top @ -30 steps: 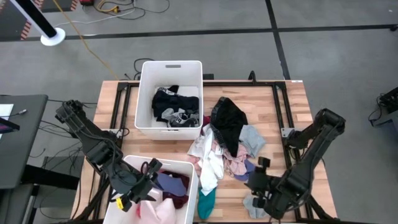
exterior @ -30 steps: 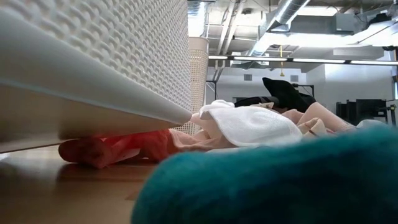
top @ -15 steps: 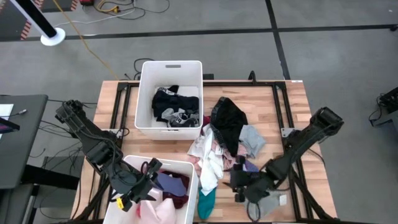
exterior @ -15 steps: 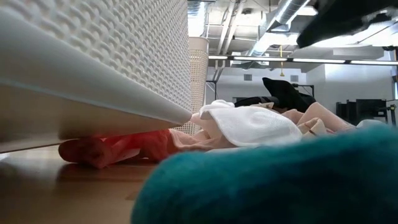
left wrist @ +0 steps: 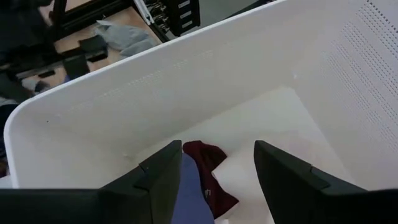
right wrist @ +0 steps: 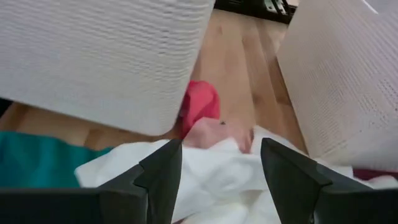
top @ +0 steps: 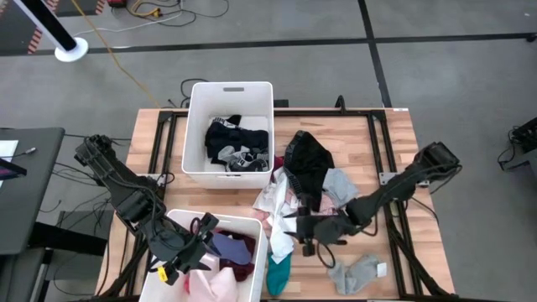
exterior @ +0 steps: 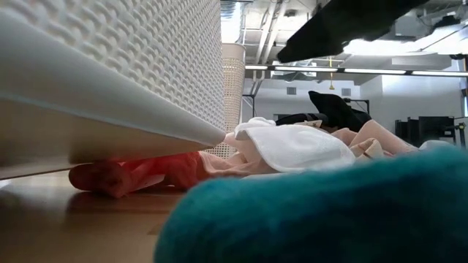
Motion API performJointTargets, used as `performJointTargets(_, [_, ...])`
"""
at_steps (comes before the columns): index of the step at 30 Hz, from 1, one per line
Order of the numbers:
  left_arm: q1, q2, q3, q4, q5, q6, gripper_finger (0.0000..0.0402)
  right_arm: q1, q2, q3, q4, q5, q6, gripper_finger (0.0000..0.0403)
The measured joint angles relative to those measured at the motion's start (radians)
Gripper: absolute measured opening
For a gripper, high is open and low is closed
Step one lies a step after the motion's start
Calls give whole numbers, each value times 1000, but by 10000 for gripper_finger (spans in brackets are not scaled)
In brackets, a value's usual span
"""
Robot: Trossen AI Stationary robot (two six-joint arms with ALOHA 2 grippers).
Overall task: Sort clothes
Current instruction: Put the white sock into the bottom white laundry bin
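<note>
Two black jointed arms, yellow tag by left claw (top: 186,267), matte fingers (left wrist: 283,180).

blurred: teal garment (exterior: 329,219) | cut off: near bin (exterior: 102,80), perhaps half

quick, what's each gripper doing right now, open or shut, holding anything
Left gripper: open, empty, above the near white bin.
Right gripper: open, empty, over the white garment in the clothes pile.

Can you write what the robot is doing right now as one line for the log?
task: sort clothes | right gripper: open, over clothes pile | left gripper: open, empty, over near bin | far bin: dark clothes inside
</note>
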Motion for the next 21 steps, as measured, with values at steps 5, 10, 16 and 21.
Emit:
performJointTargets(5, [0, 0, 0, 0, -3, 0, 195, -61, 0, 0, 13, -86, -50, 234])
performJointTargets(10, [0, 0, 0, 0, -3, -3, 195, -114, 35, 0, 19, -165, -82, 234])
performJointTargets(16, [0, 0, 0, 0, -3, -14, 195, -170, 126, 0, 46, -211, -136, 234])
performJointTargets(21, [0, 0, 0, 0, -3, -30, 195, -205, 166, 1, 46, -212, -168, 234])
